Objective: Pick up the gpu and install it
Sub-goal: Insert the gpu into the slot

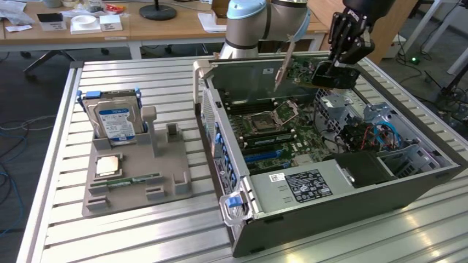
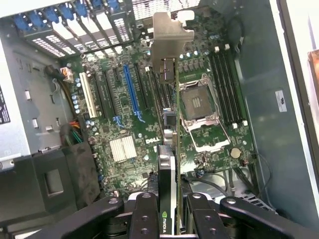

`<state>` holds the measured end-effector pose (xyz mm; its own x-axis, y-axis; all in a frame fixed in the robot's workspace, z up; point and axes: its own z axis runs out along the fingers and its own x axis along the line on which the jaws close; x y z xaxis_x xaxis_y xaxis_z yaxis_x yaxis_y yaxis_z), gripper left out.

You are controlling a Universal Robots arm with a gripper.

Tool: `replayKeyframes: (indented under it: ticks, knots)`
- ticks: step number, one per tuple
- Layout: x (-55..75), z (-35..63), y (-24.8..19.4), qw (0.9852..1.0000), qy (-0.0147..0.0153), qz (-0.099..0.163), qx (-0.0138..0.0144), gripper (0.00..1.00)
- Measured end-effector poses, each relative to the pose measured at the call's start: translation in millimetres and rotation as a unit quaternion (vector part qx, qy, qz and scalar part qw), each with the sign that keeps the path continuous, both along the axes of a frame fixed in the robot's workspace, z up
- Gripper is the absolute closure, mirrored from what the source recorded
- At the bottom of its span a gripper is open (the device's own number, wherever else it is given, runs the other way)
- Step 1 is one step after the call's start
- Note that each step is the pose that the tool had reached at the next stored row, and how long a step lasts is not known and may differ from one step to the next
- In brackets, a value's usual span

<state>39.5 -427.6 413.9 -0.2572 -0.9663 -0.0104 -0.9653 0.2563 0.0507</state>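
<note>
1. Gripper [image 1: 335, 67] pinches the gpu [image 1: 303, 72] at one end. The card hangs on edge above the open PC case [image 1: 329, 203], off the motherboard [image 2: 114, 129].
2. Card looks nearer the CPU socket [image 2: 197, 102] than the blue PCIe slot [image 2: 132, 92], so a misaligned descent could strike components.
3. Silver bracket [image 2: 169, 35] could snag the case wall, and the end grip lets the card tilt.

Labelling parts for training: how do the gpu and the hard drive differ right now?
The gpu hangs in the pincer over the open case; the hard drive stands in the grey holder. The gpu is a green board with a black cooler; the hard drive is silver with a blue-white label. Both are flat and stand on edge.
</note>
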Motion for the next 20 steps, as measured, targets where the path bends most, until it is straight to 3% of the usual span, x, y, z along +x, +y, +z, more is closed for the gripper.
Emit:
replayKeyframes:
  ticks: [6,13,20]
  knots:
    - [0.1,0.0,0.8,0.9995,0.0000,0.032,0.0000,0.73]
    - [0.0,-0.1,0.9,0.9991,0.0000,0.042,0.0000,0.73]
    - [0.0,-0.7,0.9,0.9961,0.0000,0.088,0.0000,0.73]
